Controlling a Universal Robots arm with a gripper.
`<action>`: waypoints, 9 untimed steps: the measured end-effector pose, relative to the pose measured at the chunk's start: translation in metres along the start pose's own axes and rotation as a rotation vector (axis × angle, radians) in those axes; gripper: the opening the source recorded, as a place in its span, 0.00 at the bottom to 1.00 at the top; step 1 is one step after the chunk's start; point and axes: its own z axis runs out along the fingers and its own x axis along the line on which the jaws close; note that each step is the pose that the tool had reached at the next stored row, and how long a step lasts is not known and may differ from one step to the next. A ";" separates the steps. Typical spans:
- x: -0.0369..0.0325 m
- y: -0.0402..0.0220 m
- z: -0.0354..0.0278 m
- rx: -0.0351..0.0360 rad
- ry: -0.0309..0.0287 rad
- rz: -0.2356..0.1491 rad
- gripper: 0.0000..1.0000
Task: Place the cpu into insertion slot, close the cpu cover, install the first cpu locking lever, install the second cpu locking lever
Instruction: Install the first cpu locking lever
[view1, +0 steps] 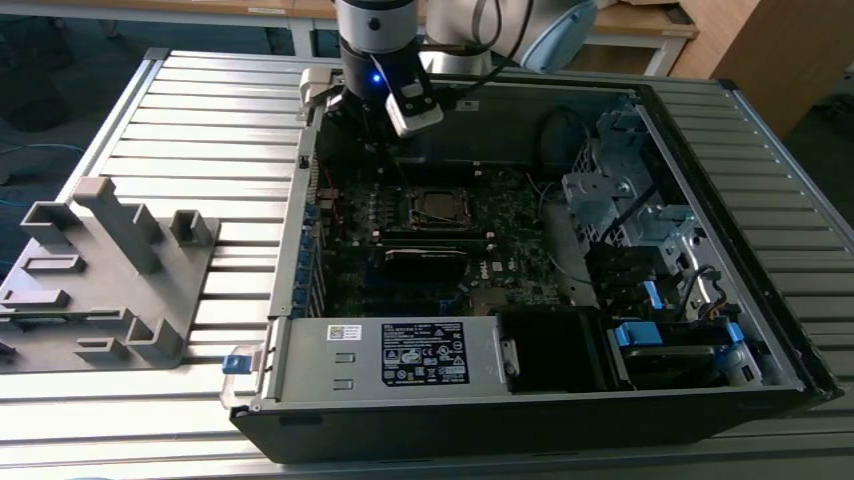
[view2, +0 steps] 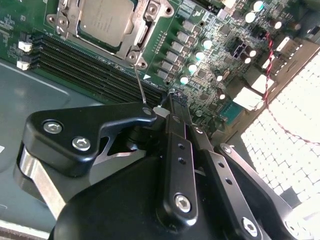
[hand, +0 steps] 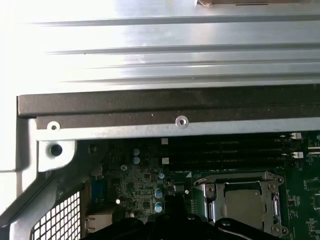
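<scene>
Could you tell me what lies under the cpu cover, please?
The cpu shows through the cut-out centre of the cpu cover; its edges and the insertion slot beneath are covered.

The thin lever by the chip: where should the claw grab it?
Probably near the free tip of the lever, coming from the long black slots: it's a thin rod held at the socket corner, and only that end sticks out.

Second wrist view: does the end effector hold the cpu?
No, the cpu sits framed by the closed cover on the board, apart from the end effector.
</scene>
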 end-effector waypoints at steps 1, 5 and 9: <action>0.0001 0.0006 0.0002 -0.0008 0.0000 0.000 0.11; 0.0005 0.0026 0.0009 -0.0042 0.0002 0.000 0.11; 0.0008 0.0046 0.0017 -0.0077 0.0003 0.000 0.11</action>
